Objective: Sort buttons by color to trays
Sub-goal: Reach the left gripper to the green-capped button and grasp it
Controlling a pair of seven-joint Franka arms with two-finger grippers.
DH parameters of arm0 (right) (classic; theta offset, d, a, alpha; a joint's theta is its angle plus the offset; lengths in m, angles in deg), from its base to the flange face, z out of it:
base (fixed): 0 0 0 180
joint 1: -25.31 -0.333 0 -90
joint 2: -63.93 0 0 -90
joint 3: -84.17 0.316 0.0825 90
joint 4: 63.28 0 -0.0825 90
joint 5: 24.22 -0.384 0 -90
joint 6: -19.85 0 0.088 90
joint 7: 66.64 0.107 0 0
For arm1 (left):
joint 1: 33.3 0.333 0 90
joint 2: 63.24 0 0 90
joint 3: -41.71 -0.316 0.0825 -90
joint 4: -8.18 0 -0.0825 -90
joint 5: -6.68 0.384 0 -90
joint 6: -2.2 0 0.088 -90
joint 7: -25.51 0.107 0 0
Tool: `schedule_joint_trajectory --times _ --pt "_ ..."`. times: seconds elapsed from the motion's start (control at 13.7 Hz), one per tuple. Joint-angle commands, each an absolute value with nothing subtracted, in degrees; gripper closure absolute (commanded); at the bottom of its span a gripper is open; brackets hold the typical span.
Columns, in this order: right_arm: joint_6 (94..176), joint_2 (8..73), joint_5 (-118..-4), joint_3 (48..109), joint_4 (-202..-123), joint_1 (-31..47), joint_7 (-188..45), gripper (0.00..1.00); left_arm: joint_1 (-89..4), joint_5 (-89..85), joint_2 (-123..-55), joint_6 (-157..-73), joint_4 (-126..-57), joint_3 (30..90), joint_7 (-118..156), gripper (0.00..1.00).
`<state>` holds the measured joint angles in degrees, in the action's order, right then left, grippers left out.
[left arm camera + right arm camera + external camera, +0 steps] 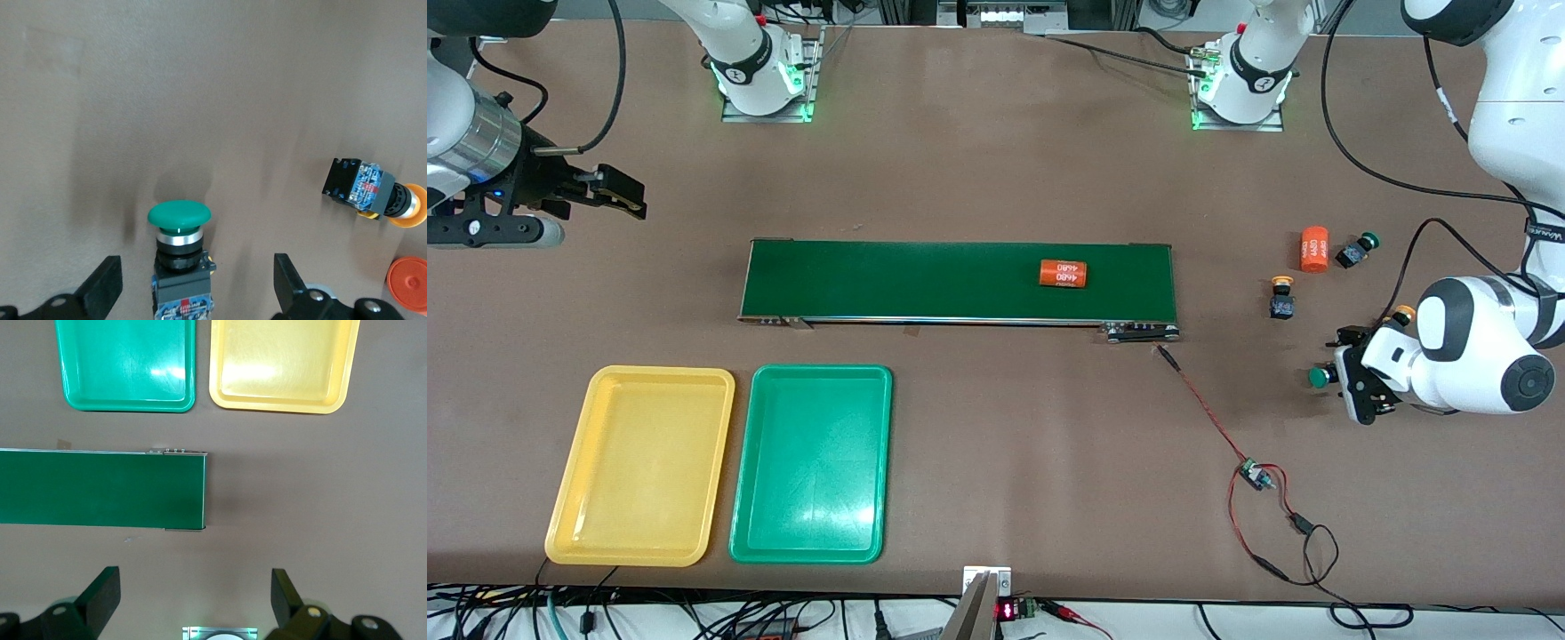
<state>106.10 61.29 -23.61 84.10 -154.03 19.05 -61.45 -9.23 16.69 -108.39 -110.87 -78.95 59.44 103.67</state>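
**Left gripper straddling a green button, trays unfilled**

Right gripper hangs over bare brown table at the right arm's end, fingers spread apart, nothing between them; that arm waits.

Shallow yellow plastic tray with rounded corners sits near the front camera, with the matching green plastic tray just beside it toward the left arm's end. Neither holds a button.

Long dark-green conveyor belt lies mid-table, farther from the camera than the trays. An orange cylinder with white print lies on its side on the belt, toward the left arm's end.

Thin red-and-black wire runs from the belt's corner to a small circuit board.

At the left arm's end: yellow-orange-capped button with black-and-blue body on the table; second orange cylinder farther from the camera; green-capped button just beside that cylinder.

Left gripper is low at the table, fingers wide apart, another green-capped button between them, not clamped. A second yellow-orange button lies on its side nearby.
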Motion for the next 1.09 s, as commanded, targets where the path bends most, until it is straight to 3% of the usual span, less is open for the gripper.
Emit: schedule_joint_trajectory --times 0.0,0.66,0.8,0.88,1.02 --pt "105.71 61.30 -24.31 84.08 -153.54 18.98 -61.10 0.00 -7.55 15.30 -109.38 -111.43 -78.83 60.25 105.66 0.00" --pt "105.45 61.30 -24.22 84.08 -153.54 18.90 -61.10 0.00 -5.27 13.54 -112.28 -115.03 -78.66 60.25 111.88 0.00" --pt "105.45 61.30 -24.31 84.08 -153.54 18.90 -61.10 0.00 -5.18 13.54 -112.29 -115.74 -78.75 60.34 113.57 0.07" --pt "105.45 61.30 -24.31 84.08 -153.63 18.98 -61.10 0.00 -5.26 13.54 -112.29 -115.74 -78.75 60.43 113.66 0.23" --pt "105.36 61.30 -24.31 84.08 -153.63 18.98 -61.10 0.00 -5.35 13.62 -111.94 -115.39 -78.75 60.60 113.66 0.63"
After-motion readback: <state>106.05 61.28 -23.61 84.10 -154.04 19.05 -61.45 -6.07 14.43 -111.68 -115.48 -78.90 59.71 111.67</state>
